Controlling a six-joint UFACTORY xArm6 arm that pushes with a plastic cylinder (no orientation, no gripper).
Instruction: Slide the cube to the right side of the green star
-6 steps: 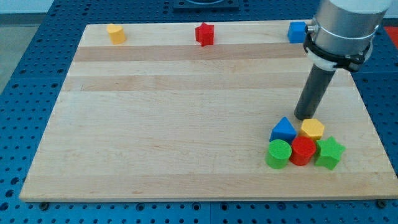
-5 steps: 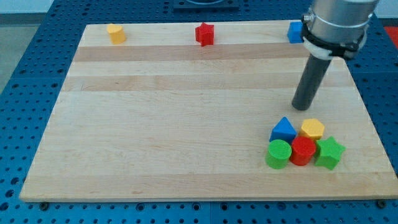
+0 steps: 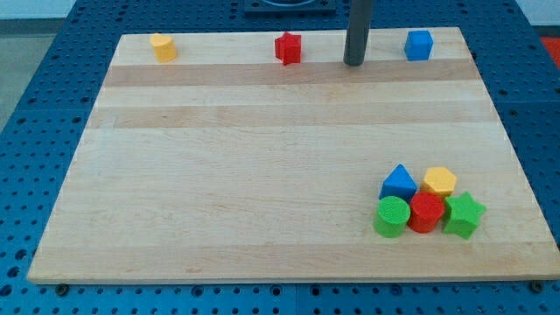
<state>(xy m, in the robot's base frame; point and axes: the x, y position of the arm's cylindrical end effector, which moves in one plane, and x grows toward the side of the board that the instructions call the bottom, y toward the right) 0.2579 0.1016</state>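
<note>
In the camera view, my tip [image 3: 353, 64] rests on the wooden surface [image 3: 262, 175] near the top of the frame, between the red star [image 3: 288, 48] to its left and the blue cube [image 3: 419, 45] to its right, touching neither. This arm carries no pincer, only the dark rod, so there is nothing to report as apart or clamped. The blue cube sits alone in the upper right, close to the surface's top edge. The green star [image 3: 464, 215] lies far below it, at the lower right, at the right end of a tight cluster. Just left of the star is a red cylinder [image 3: 426, 213], then a green cylinder [image 3: 393, 217]; behind them sit a blue triangular block [image 3: 399, 182] and a yellow hexagonal block [image 3: 439, 181]. A yellow block [image 3: 162, 46], its shape unclear, sits in the upper left.
</note>
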